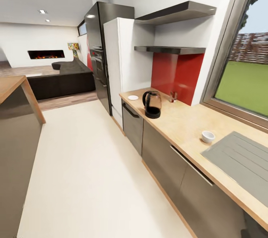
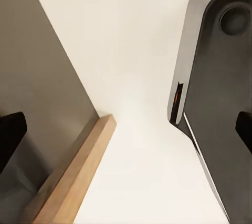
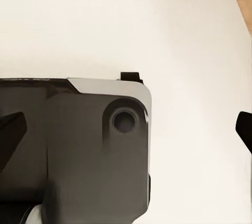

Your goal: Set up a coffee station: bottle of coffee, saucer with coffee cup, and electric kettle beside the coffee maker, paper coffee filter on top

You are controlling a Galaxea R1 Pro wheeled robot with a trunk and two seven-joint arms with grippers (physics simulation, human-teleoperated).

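On the wooden countertop (image 1: 182, 122) a dark glass electric kettle (image 1: 152, 104) stands on its black base. A white saucer (image 1: 133, 97) lies to its left, near the counter's end. A white coffee cup (image 1: 207, 136) sits further right, beside the sink's drainboard. By the red backsplash is a small brownish object (image 1: 173, 96) that I cannot identify. Both wall shelves (image 1: 169, 49) look bare. My left gripper (image 2: 126, 134) is open above the floor beside a wood-edged cabinet (image 2: 79, 174). My right gripper (image 3: 126, 132) is open above the robot's dark base (image 3: 79, 145).
A grey sink drainboard (image 1: 238, 163) is set into the counter at the right, under a window. A white tall cabinet (image 1: 119, 63) and a dark oven column (image 1: 97, 51) close the counter's far end. An island counter (image 1: 15, 89) stands left. Pale floor (image 1: 85, 163) runs between.
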